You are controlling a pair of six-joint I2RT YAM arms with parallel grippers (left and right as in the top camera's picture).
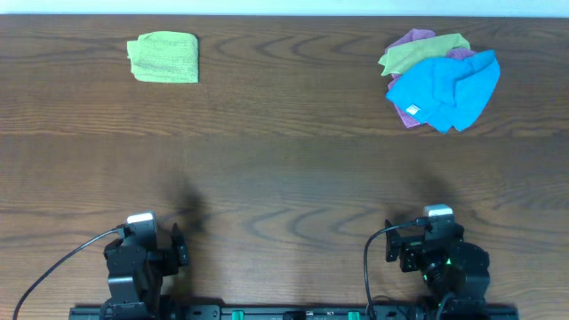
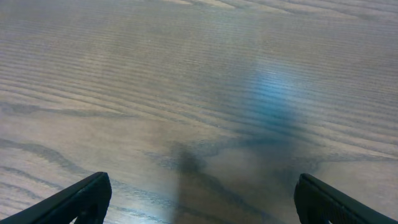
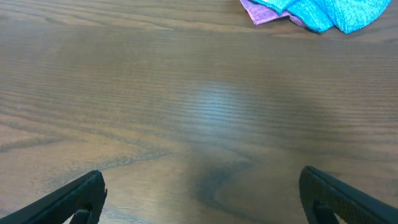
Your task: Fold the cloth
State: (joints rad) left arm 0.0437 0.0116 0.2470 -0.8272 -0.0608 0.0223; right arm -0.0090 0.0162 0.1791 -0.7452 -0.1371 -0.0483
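The cloth (image 1: 444,89) lies crumpled at the far right of the table (image 1: 284,160), atop a purple cloth (image 1: 411,40) and a yellow-green cloth (image 1: 422,52). The left gripper (image 2: 202,193) and right gripper (image 3: 202,190) stand wide open and empty at the near edge, well apart from it.

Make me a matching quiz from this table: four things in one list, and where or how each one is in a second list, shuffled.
Things:
1. blue cloth
2. purple cloth
3. lone green cloth
4. right tool

States:
A. folded, far left
B. open, holding nothing
C. on top of the pile, white tag showing
D. mostly buried under the others

Pairs: 1-C, 2-D, 3-A, 4-B
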